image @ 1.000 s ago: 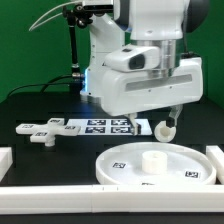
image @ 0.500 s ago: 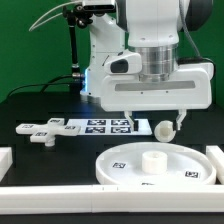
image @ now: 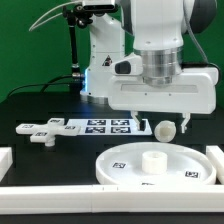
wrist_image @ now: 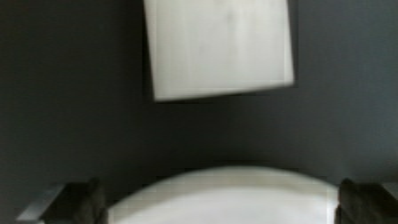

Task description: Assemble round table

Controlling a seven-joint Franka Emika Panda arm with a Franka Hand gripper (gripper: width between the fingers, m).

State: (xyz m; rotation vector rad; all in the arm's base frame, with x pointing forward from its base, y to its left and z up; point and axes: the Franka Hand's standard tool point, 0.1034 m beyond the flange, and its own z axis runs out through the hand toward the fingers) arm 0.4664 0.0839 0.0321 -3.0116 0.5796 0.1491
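The large rimmed round disc [image: 125, 165] lies at the front, with a short raised hub [image: 153, 158] at its middle. The short cylindrical leg [image: 165, 128] lies on the black table behind it, by the right end of the marker board [image: 100, 125]. The cross-shaped base piece [image: 42, 133] lies at the exterior view's left. My gripper [image: 160, 119] hangs open just in front of the leg. In the wrist view the disc's rim shows as a white rounded shape between the two dark fingertips [wrist_image: 71, 205]. The gripper [wrist_image: 217, 208] holds nothing.
White border rails run along the front [image: 100, 200], the left [image: 6, 158] and the right [image: 214, 155] of the table. The leg shows as a blurred white rectangle [wrist_image: 219, 48] in the wrist view. The arm's base [image: 100, 60] stands at the back.
The hand has moved to the exterior view's right and turned, so its wide face now faces the camera. It now sits in front of the leg. The parts have not moved.
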